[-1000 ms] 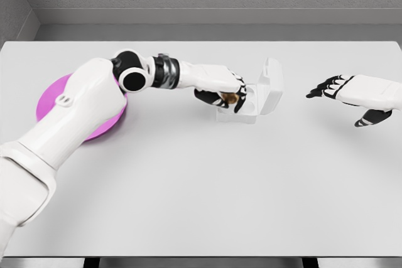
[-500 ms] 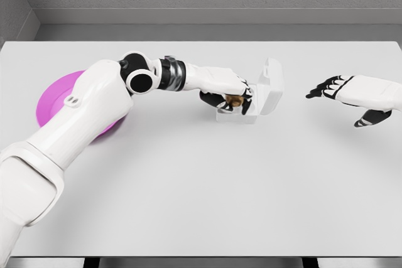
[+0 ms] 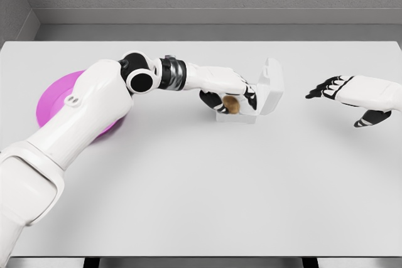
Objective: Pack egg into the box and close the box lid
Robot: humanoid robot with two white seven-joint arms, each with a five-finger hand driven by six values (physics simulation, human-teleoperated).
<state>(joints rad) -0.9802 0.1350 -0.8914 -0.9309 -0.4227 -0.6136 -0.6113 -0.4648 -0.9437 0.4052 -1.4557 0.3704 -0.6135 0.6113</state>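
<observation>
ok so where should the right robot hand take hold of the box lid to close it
Take the lid by its top free edge, coming from the right, where the right robot hand hovers open. The lid stands nearly upright at the box right side, so a leftward push there tips it shut. The left robot hand, open around the egg, blocks the left.

The box (image 3: 246, 106) stands mid-counter (image 3: 207, 186) with its lid (image 3: 271, 86) upright along its right side, walling off entry from that side. The left hand (image 3: 229, 95), open around the egg (image 3: 230, 104), fills the box's opening and its left approach, and the left arm stretches away from the box's left. The pink plate (image 3: 53, 95) lies well left of the box. Counter in front of the box is bare. The right hand (image 3: 352, 95), fingers (image 3: 320, 90) spread, hovers well right of the lid, bare counter between.
</observation>
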